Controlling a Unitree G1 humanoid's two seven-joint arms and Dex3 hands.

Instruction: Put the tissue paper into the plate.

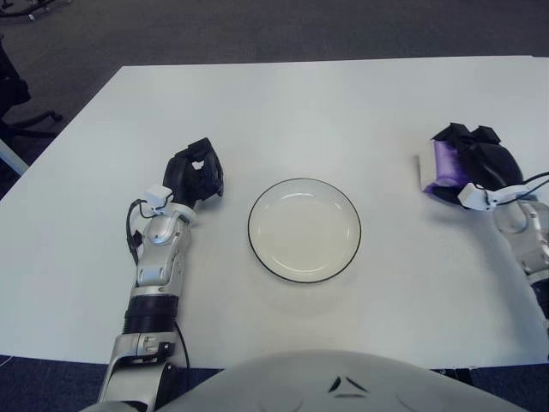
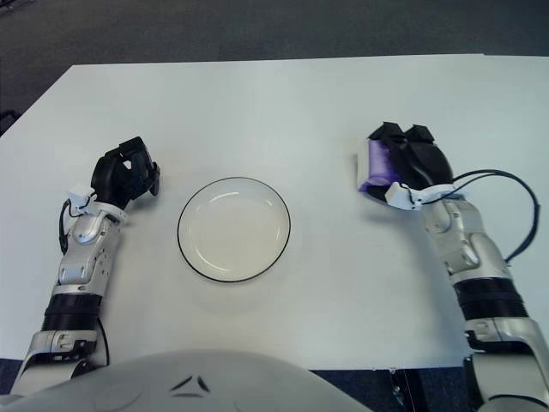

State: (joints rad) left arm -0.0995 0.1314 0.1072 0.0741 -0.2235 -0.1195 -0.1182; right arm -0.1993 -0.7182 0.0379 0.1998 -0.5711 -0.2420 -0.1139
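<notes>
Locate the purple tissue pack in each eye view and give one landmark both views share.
Left eye view: tissue pack at far right, under the right hand, right of the plate.
Right eye view: tissue pack right of centre, same grasp.
Shared landmark: the black-rimmed plate; left hand shows left of it.

The plate (image 2: 233, 228) sits on the counter (image 2: 283, 103) toward its near edge. The left hand (image 2: 125, 176) shows left of it. The right hand (image 2: 410, 163) with the tissue paper (image 2: 375, 165) shows right.
</notes>
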